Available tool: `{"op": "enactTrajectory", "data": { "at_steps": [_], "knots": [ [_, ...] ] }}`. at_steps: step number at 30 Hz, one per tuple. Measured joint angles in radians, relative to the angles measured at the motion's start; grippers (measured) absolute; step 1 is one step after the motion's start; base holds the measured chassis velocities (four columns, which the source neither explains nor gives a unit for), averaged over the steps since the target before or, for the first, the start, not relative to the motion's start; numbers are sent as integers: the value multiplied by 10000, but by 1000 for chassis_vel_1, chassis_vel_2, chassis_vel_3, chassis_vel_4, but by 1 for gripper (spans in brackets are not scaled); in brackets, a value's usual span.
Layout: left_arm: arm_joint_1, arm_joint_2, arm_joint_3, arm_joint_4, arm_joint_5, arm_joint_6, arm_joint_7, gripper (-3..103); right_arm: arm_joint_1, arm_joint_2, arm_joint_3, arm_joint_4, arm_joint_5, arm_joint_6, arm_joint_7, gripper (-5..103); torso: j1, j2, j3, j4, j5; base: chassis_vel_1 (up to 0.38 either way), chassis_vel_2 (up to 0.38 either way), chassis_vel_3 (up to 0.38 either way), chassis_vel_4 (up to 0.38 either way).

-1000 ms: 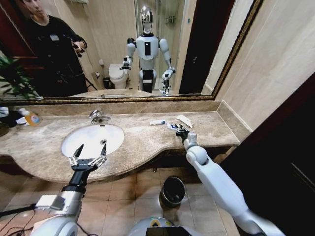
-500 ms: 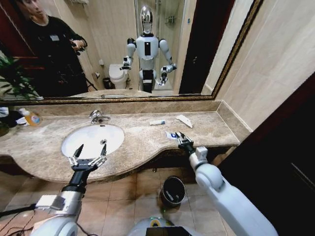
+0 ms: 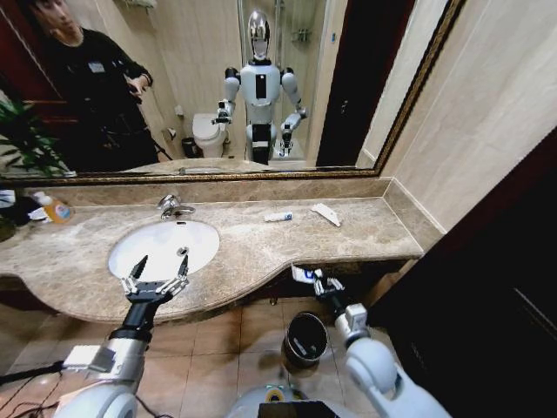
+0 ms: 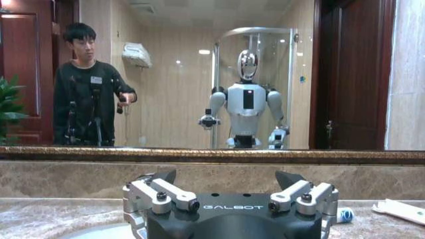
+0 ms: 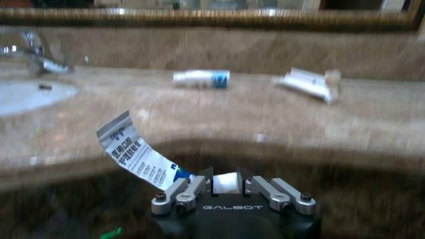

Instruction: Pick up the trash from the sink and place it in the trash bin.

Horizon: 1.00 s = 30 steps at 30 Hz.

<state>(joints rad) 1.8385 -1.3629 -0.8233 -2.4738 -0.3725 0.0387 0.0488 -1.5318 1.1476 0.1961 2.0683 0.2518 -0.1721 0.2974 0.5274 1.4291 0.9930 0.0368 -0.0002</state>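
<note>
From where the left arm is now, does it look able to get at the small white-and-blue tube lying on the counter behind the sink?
Probably yes. The left gripper hovers open at the sink's front rim, and bare countertop lies between it and the tube; only the sideways stretch is uncertain.

Left end effector (image 3: 161, 265) spread wide (arm raised forward); right end effector (image 3: 318, 281) closed, arm low.

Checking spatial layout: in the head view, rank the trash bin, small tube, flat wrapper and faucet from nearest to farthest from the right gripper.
From the right gripper, holding a packet:
1. Trash bin, on floor below.
2. Small tube and flat wrapper, on counter; too close to call.
3. Faucet, behind the sink.
</note>
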Motion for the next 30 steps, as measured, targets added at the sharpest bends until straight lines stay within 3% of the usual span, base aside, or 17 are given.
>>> {"op": "enactTrajectory", "data": {
  "at_steps": [7, 13, 21, 30],
  "knots": [
    [0, 0, 0, 0, 0, 0, 0, 100, -61, 641, 86, -1849, -356, 633, -315, 22, 1, 0, 0, 0, 2, 0, 0, 0, 0],
    [0, 0, 0, 0, 0, 0, 1, 100, 102, 713, 91, -3417, -352, 1334, -389, 22, 1, 0, 0, 0, 2, 0, 0, 0, 0],
    [0, 0, 0, -1, 0, 0, 0, 100, 1149, 1084, -11, -6800, -456, 2558, -320, 22, 1, 0, 1, 1, 3, 0, 0, 0, 0],
    [0, 0, 0, -1, 0, 0, 0, 100, 2028, 1648, -48, -8979, -763, 3300, -292, 22, 1, 0, 1, 1, 3, 0, 0, 0, 0]
  ]
}}
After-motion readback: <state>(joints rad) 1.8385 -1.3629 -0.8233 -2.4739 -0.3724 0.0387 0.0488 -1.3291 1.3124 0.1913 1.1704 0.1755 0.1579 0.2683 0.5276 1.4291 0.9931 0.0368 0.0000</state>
